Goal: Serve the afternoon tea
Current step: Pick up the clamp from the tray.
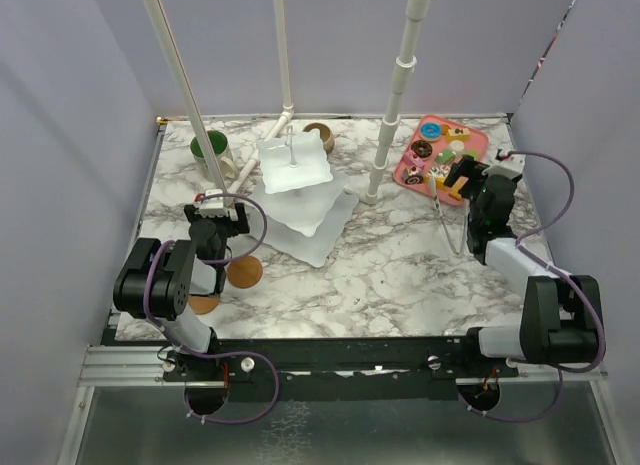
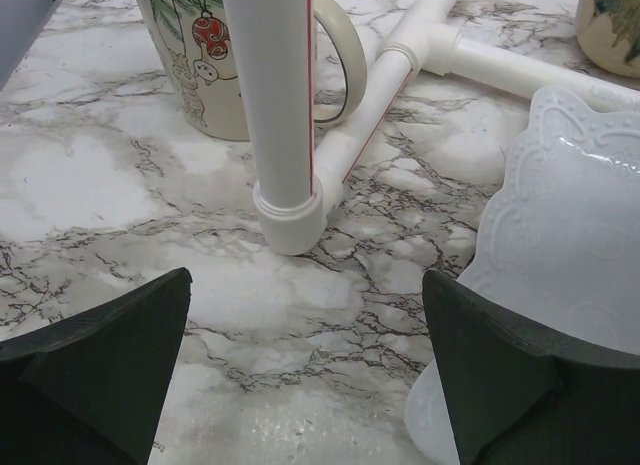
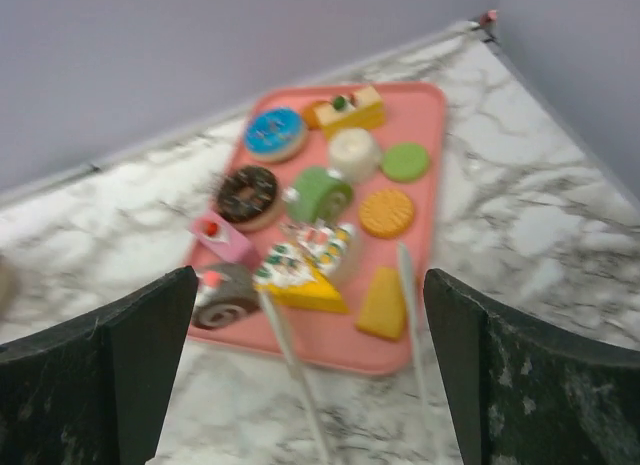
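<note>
The white three-tier stand (image 1: 296,177) rises mid-table, its plates bare; its lowest plate (image 2: 570,235) edges the left wrist view. A green-lined mug (image 1: 212,150) with a Christmas print (image 2: 195,55) stands back left, and a tan mug (image 1: 320,135) (image 2: 612,25) sits behind the stand. Toy pastries (image 1: 437,150) lie on the pink tray, among them a blue donut (image 3: 275,133), a chocolate donut (image 3: 247,195) and a yellow cake slice (image 3: 300,280). My left gripper (image 1: 222,207) (image 2: 305,385) hangs open over bare marble left of the stand. My right gripper (image 1: 468,175) (image 3: 310,385) is open just short of the tray.
The pink tray (image 1: 474,141) (image 3: 330,340) lies back right. Metal tongs (image 1: 447,223) (image 3: 290,355) lie with their tips on the tray's near edge. White pipe posts (image 1: 385,135) (image 2: 280,105) stand on the table. Two round brown coasters (image 1: 244,272) lie near the left arm.
</note>
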`<move>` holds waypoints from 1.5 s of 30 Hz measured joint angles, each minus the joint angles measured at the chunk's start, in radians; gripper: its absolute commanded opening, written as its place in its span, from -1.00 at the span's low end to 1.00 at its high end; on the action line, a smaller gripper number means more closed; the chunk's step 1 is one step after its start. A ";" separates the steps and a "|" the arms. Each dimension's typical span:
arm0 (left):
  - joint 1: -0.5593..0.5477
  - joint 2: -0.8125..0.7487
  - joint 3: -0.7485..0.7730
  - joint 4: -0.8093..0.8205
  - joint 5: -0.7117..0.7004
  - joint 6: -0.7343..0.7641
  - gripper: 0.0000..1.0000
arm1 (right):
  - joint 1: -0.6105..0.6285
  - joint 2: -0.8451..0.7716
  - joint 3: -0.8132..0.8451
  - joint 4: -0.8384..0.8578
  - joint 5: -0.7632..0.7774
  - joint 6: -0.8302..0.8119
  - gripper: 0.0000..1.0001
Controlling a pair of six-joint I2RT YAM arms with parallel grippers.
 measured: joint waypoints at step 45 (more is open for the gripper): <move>0.014 -0.414 1.072 -1.823 0.293 0.147 0.99 | 0.072 0.345 0.395 -0.657 -0.111 0.201 -0.42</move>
